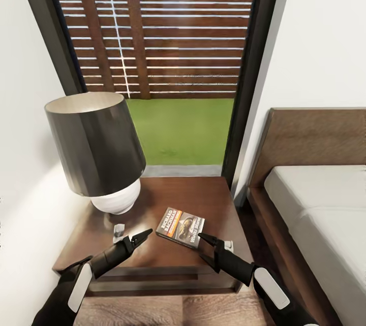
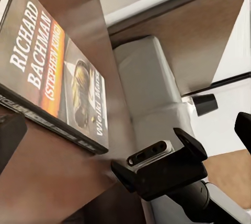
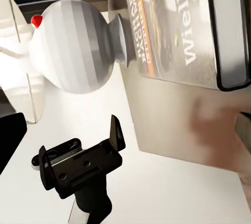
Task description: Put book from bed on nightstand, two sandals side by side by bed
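The bed (image 1: 325,199) sits to the right of the nightstand (image 1: 213,199), where a lamp (image 1: 96,148) stands. The book (image 1: 180,228) lies flat on the nightstand top. Left gripper (image 1: 144,237) and right gripper (image 1: 206,243) flank it, both spread apart, holding nothing.

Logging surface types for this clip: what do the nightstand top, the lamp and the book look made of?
Nightstand: dark brown wood, glossy; it shows grain and faint reflections. Lamp: shade looks like smooth dark metal or plastic with a soft sheen; base looks like white glazed ceramic, though that is uncertain. Book: hardcover with a printed cover.
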`<state>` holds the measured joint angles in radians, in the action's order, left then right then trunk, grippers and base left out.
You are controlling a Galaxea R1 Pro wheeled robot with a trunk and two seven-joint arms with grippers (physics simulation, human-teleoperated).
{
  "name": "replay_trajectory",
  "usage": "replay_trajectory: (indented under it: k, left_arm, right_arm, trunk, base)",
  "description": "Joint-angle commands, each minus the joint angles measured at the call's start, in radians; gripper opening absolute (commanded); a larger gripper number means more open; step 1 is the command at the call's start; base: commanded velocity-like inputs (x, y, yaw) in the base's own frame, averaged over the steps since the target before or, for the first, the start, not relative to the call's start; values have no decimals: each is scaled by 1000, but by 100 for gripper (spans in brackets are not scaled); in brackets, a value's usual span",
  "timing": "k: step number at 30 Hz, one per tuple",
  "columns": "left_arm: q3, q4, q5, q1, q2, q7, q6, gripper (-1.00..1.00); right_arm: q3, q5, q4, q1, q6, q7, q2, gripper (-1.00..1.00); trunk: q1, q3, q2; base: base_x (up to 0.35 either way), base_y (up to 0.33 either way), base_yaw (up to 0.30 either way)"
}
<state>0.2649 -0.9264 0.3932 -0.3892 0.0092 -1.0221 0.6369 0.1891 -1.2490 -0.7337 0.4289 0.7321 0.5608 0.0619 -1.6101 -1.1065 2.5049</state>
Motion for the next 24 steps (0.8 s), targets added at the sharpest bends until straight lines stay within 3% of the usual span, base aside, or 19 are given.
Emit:
replay_trajectory:
  k: [1,24]
  left_arm:
    - [0,0,4,0,0,-1,7,100]
    - [0,0,3,0,0,-1,7,100]
  right_arm:
    - [3,-3,0,0,1,2,1,100]
    - [4,-2,0,1,0,2,1,100]
  trunk:
    - [1,3,0]
    - [18,91,-19]
  base:
    - [0,0,0]
    - [0,0,0]
